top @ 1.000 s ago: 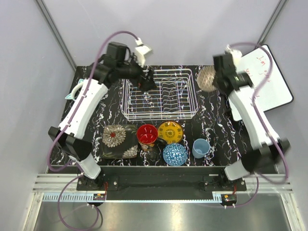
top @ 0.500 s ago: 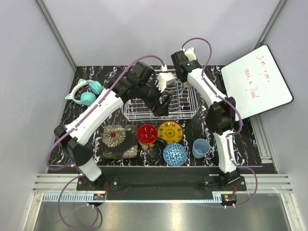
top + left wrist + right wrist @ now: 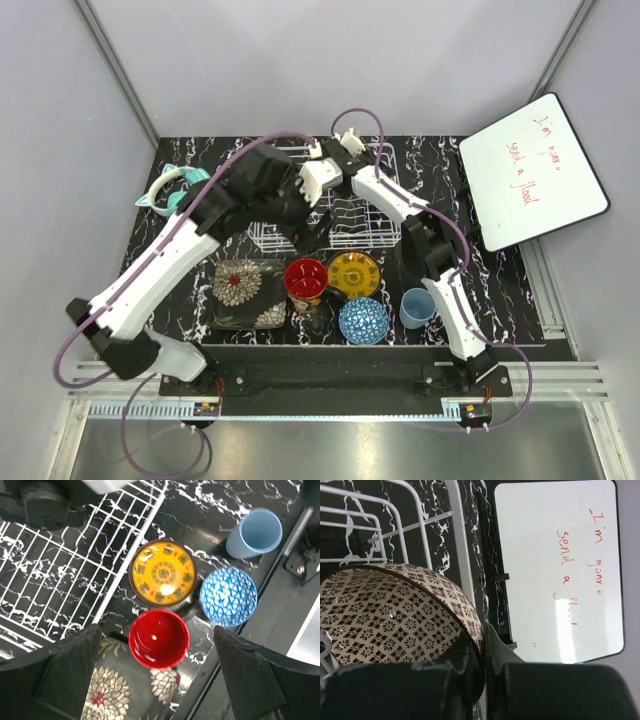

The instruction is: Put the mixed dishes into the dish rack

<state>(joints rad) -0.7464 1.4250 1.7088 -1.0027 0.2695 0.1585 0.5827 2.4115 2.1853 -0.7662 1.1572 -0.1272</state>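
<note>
Jaws of the right gripper (image 3: 482, 647) pinch the brown bowl's (image 3: 395, 615) rim at the rack's (image 3: 405, 502) edge, near the whiteboard (image 3: 555, 570). Left gripper (image 3: 160, 672) hangs wide open and empty above the red bowl (image 3: 159, 638), which sits just beside the yellow plate (image 3: 162, 573) and near the blue bowl (image 3: 228, 596).

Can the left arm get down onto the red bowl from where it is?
Probably yes: the left gripper is open and empty, and the red bowl lies uncovered right below it.

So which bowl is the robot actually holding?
The brown-mesh bowl, its rim pinched by the right gripper; the red bowl and blue bowl sit free on the table.
</note>
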